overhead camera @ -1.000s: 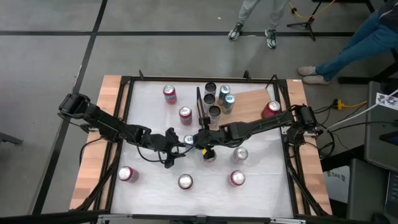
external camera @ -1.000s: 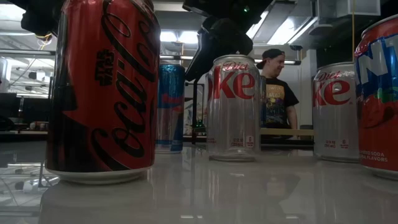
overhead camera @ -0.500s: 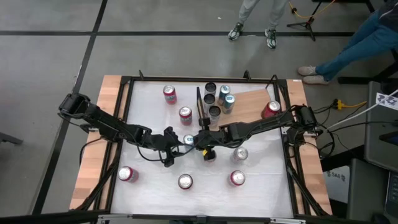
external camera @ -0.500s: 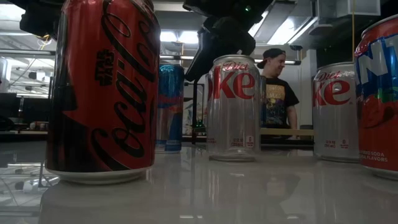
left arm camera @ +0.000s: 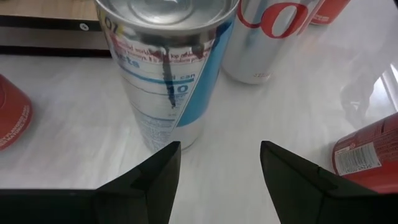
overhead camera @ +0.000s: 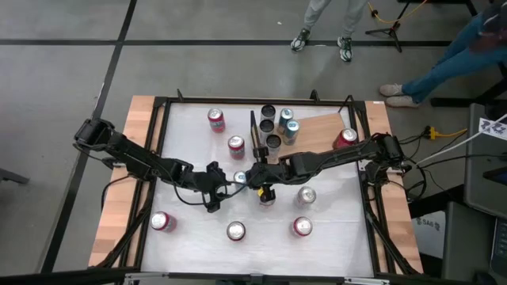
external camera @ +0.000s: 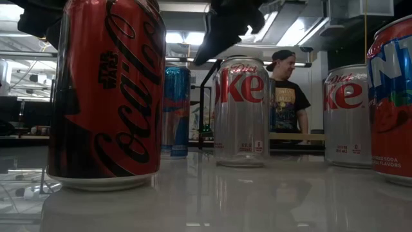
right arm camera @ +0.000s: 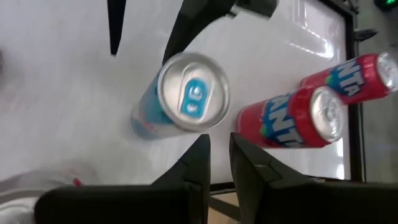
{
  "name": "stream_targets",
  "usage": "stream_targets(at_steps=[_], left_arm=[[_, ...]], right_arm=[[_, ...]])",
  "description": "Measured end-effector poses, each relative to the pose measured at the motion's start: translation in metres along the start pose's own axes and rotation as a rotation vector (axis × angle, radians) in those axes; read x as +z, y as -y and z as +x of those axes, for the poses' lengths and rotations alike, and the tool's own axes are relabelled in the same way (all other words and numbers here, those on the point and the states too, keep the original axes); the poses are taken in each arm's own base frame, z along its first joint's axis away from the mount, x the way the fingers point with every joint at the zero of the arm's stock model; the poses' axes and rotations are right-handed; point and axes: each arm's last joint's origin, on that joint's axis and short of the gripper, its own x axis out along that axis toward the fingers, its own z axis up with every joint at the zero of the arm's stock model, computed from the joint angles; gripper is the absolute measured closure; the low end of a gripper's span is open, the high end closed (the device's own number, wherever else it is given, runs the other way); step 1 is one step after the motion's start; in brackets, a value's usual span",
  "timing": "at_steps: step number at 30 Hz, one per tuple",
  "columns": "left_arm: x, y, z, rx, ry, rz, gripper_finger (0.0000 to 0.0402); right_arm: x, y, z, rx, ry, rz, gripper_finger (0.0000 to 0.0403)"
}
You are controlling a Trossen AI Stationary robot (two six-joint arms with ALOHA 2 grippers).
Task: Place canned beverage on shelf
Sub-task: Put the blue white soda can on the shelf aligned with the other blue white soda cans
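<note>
The left pincer (overhead camera: 224, 179) hung low over the middle of the white surface (overhead camera: 190, 237) with its dark fingers (left arm camera: 155, 177) spread and holding nothing. Just ahead of their tips, not between them, stood the upright slim silver-and-blue beverage can (left arm camera: 168, 68), free on the surface. The right pincer (overhead camera: 255, 177) hovered just beside that can on its other side, above its rim, with fingers (right arm camera: 198, 163) nearly pressed together and empty. Behind both, toward the far edge, lay the flat light-brown wooden shelf (overhead camera: 321, 131) with its thin black upright frame (overhead camera: 253, 131), five cans (overhead camera: 279, 127) already clustered on it. Red and silver cans (overhead camera: 236, 144) stood scattered elsewhere on the surface.
</note>
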Motion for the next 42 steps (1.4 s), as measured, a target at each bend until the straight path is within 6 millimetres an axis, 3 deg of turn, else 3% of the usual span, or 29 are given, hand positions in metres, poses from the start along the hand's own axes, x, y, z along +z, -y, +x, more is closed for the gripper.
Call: stream_targets(at_steps=[13,29,35,42], left_arm=[[-0.001,0.0,0.0,0.005,-0.006,0.002,0.0189],[-0.001,0.0,0.0,0.007,-0.004,0.002,0.0189],[-0.001,0.0,0.0,0.007,-0.004,0.002,0.0189],[-0.001,0.0,0.0,0.008,-0.004,0.001,0.0189]], right_arm=[[0.005,0.004,-0.006,-0.001,0.005,0.002,0.0339],[0.012,0.007,-0.006,-0.085,0.057,0.064,0.0098],[0.012,0.005,-0.006,-0.021,0.074,0.068,0.0061],[0.02,0.004,-0.007,0.081,0.166,0.173,0.0058]])
